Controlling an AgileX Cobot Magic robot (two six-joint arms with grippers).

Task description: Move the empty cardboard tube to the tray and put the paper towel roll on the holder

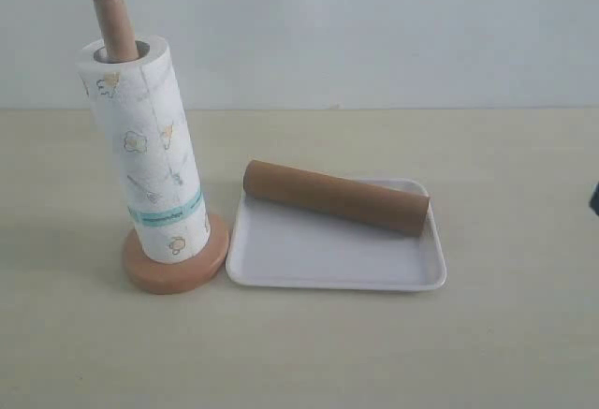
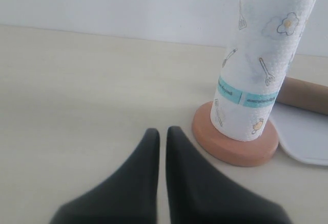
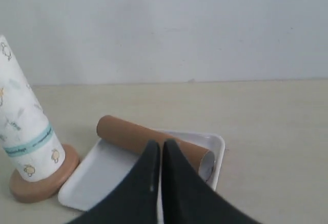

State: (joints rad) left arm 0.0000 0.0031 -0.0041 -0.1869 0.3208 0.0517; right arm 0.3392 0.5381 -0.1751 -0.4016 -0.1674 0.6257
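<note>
Exterior view gives us the paper towel roll [image 1: 150,156] standing on the holder [image 1: 178,267], its core threaded over the pole, whose rounded top pokes out above the roll; the roll leans a little to the left, its teal band low down, just above the round base; the holder stands at the left of the pale table [image 1: 505,334], its base just beside the tray [image 1: 328,264], and we cannot tell whether the two touch; the cardboard tube [image 1: 335,197] lies on its side across the far part of the tray, slanting from the far left corner towards the right rim; in the left wrist view the left gripper [image 2: 162,134] has its dark fingers brought together, only a thin slit between them, holding nothing, near the holder's base but apart from it; in the right wrist view the right gripper [image 3: 160,146] is likewise closed up and empty.
</note>
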